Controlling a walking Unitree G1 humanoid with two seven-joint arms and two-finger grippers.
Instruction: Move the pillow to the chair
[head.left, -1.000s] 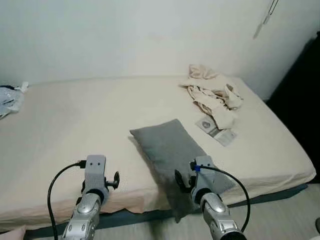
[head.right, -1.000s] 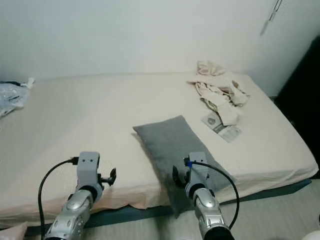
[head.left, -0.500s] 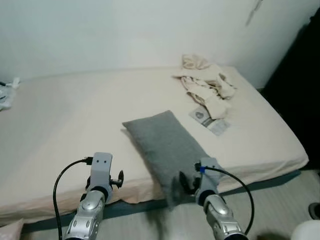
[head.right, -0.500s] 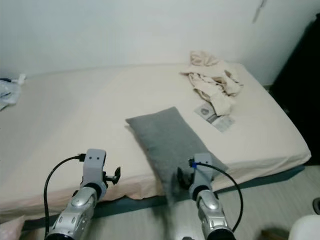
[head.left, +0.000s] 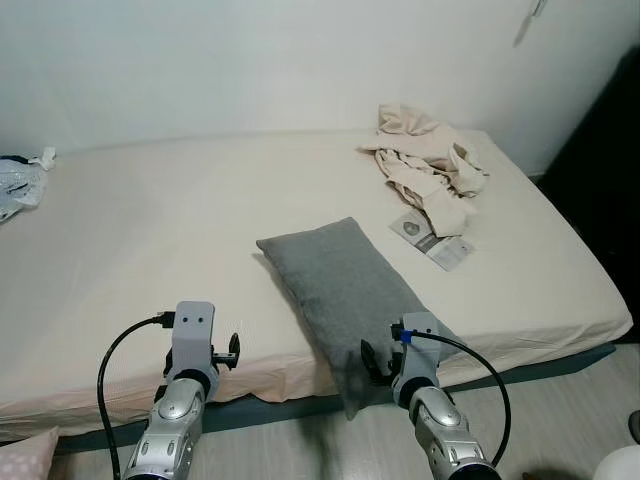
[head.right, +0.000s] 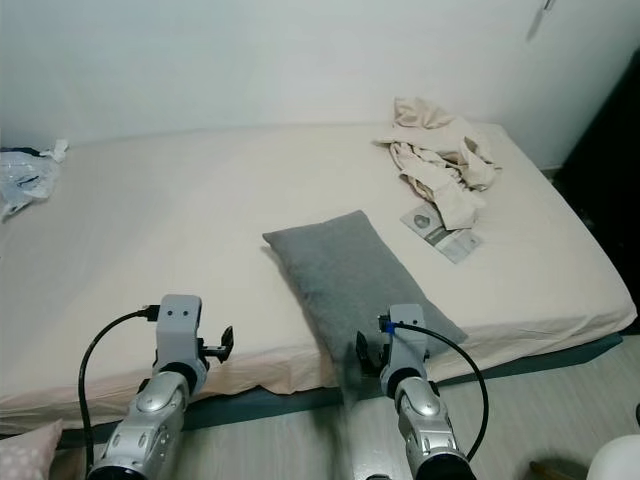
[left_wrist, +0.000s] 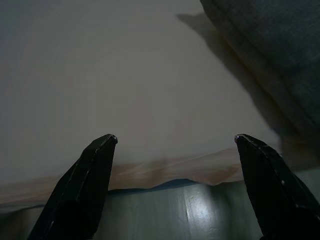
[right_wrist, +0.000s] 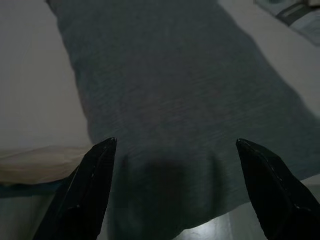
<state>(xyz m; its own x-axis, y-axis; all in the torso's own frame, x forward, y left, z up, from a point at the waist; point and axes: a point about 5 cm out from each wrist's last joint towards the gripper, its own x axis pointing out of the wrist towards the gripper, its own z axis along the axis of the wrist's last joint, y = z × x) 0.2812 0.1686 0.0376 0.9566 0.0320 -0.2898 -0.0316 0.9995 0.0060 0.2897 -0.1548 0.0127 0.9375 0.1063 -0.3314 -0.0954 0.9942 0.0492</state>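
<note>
A grey pillow (head.left: 338, 288) lies slantwise on the cream bed (head.left: 150, 240), its near end hanging over the front edge. My right gripper (right_wrist: 175, 142) is open just short of that overhanging end, with the pillow (right_wrist: 165, 95) spread between and beyond its fingers, not touching them. My left gripper (left_wrist: 175, 137) is open before the bare sheet at the bed's front edge, and the pillow's side (left_wrist: 270, 45) lies off to its right. Both silver wrists, left (head.left: 192, 335) and right (head.left: 415, 345), are held low in front of the bed.
Crumpled beige clothes (head.left: 425, 170) and a flat printed packet (head.left: 432, 238) lie on the far right of the bed. A plastic bag (head.left: 18, 180) sits at the far left. A dark piece of furniture (head.left: 610, 150) stands to the right. Grey floor (head.left: 560, 400) runs along the bed's front.
The whole view has swayed as the camera moved. The pillow lies where it was, and both arms keep the same pose before the bed's edge.
</note>
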